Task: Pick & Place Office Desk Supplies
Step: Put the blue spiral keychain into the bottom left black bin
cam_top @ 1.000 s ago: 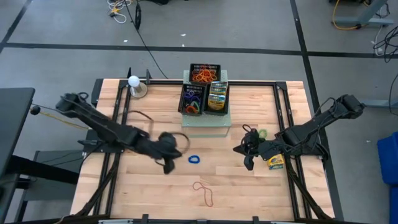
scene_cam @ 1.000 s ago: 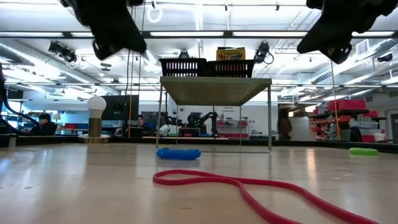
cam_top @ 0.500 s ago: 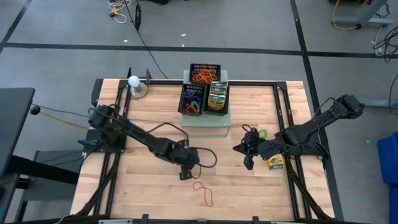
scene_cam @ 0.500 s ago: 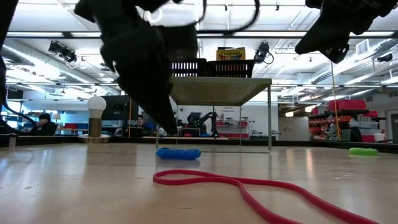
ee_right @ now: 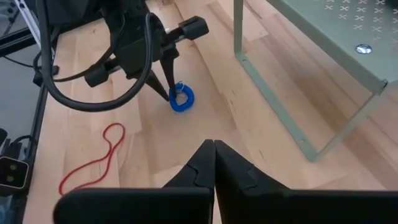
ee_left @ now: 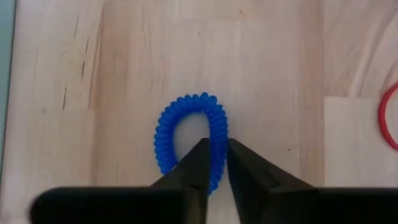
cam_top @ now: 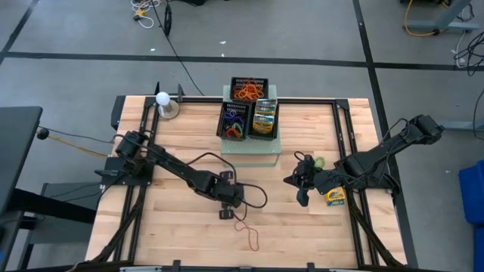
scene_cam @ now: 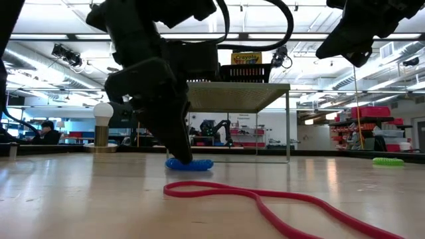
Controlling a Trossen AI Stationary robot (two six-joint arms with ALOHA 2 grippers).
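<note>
**A:** Where's the piece being picked?

**B:** The blue coil loop [ee_left: 189, 140] lies flat on the wooden table [cam_top: 174, 143], near the middle, in front of the pale-green perforated stand [scene_cam: 229, 93]. The left gripper [ee_left: 213, 163] is down on it, fingers narrowed around one side of the coil, one tip inside the ring and one outside. It looks pinched, but the loop sits on the wood, not yet lifted.

**A:** How should the grab go?

**B:** I'd judge it wants a firm close on that one strand, then a straight lift. The coil is springy and could roll out of a shallow pinch, so the tips should stay low against the wood until the squeeze is complete. Then up to the black mesh trays [cam_top: 248, 106] on the stand.

**A:** Anything nearby to mind?

**B:** A red rubber band [ee_right: 93, 165] lies just beside it, nearer the table's front edge; touching neither the loop nor the fingers.

**A:** The other arm?

**B:** The right gripper [ee_right: 214, 152] waits above the table's right side, fingers closed and empty. A green loop [scene_cam: 388, 160] and a crayon box [cam_top: 335, 198] lie near it.

**A:** And the room?

**B:** A lamp with a white globe [scene_cam: 102, 113] stands at the table's far left corner. Beyond is an open workshop with shelving, where people show, one seated at far left.
</note>
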